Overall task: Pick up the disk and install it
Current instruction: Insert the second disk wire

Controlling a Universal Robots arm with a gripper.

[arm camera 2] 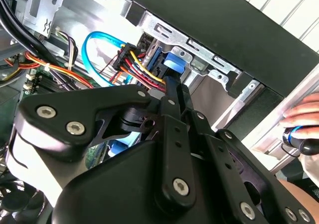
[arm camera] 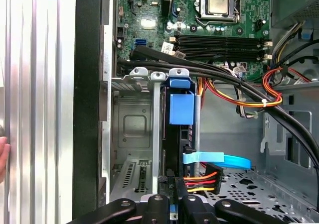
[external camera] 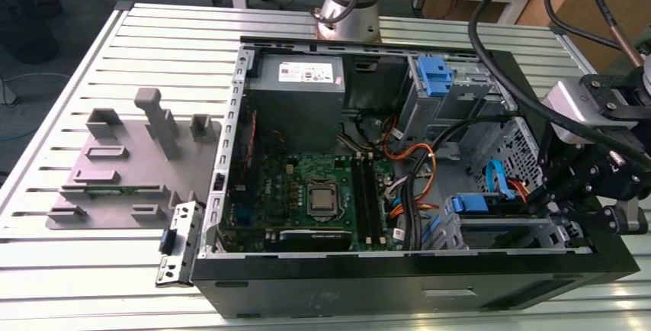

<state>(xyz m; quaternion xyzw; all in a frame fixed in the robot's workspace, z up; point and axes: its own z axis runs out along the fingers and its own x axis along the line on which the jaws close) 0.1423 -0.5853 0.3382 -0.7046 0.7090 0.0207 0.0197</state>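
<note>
Open computer case [external camera: 407, 289] lay on its side on the slatted metal counter [external camera: 61, 247], toward the counter's edge at the exterior view's right. A grey fixture plate [external camera: 122, 186] sat on the counter just beside the case's open rim.

Room inside was tight. The metal drive cage [arm camera: 132, 129] stood against the case's black front wall, at the corner by the exterior view's right. 1 bundle of black cables [arm camera: 234, 82] ran past the cage's end. Red, yellow and orange power wires [arm camera: 202, 181] and 1 light-blue flat cable [arm camera: 219, 160] crowded the open floor beside it.

The disk [arm camera: 174, 149] stood on edge in that cage, in the slot nearest the cables. It showed as a dark narrow side with a blue carrier tab [arm camera: 181, 108] at its top end.

The hand [arm camera 2: 170, 92] was about level with the case's open rim, right at the disk's rear end. It was nearly shut; I could not tell whether it was gripping.

White sticker [external camera: 308, 73] on the grey power-supply box [external camera: 300, 79] at the far wall: print too small to read.

A person's hand [arm camera 2: 304, 115] rested outside the case wall, on the counter.
</note>
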